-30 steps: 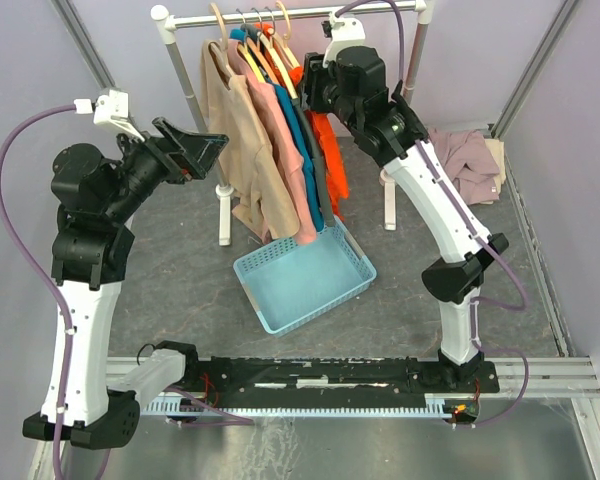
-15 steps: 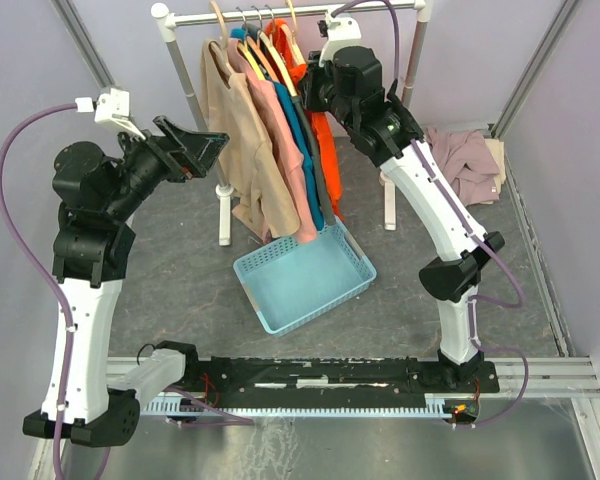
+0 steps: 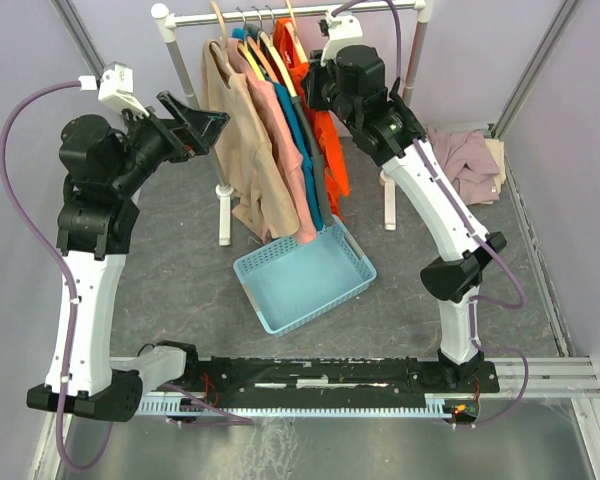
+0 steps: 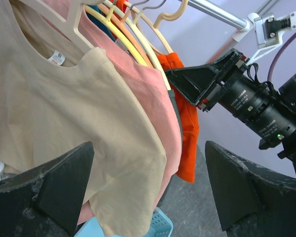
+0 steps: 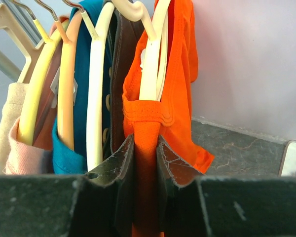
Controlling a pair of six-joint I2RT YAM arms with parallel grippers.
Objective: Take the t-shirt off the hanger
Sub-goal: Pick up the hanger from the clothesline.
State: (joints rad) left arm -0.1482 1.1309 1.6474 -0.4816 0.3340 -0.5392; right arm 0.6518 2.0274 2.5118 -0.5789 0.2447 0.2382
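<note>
An orange t-shirt [image 3: 332, 150] hangs on a cream hanger [image 5: 150, 59] at the right end of the row of shirts, behind several other hung shirts. My right gripper [image 5: 146, 148] is shut on a fold of the orange t-shirt [image 5: 180, 108] just below its collar, with fabric pinched between both fingers. From above, the right gripper [image 3: 315, 95] sits at the shirt's top. My left gripper [image 4: 148, 145] is open and holds nothing; it faces the beige shirt [image 4: 74, 113] from the left. In the left wrist view the orange t-shirt [image 4: 187, 133] shows behind the pink shirt.
The rack rail [image 3: 310, 14] carries beige [image 3: 240, 130], pink and blue shirts on hangers. A light blue basket [image 3: 305, 275] sits on the floor under them. A pile of pinkish clothes [image 3: 470, 160] lies at the right wall. The rack's white leg [image 3: 223, 215] stands left of the basket.
My right gripper has closed onto the orange t-shirt near its collar. My left arm has lifted a little toward the rack, its gripper still open.
</note>
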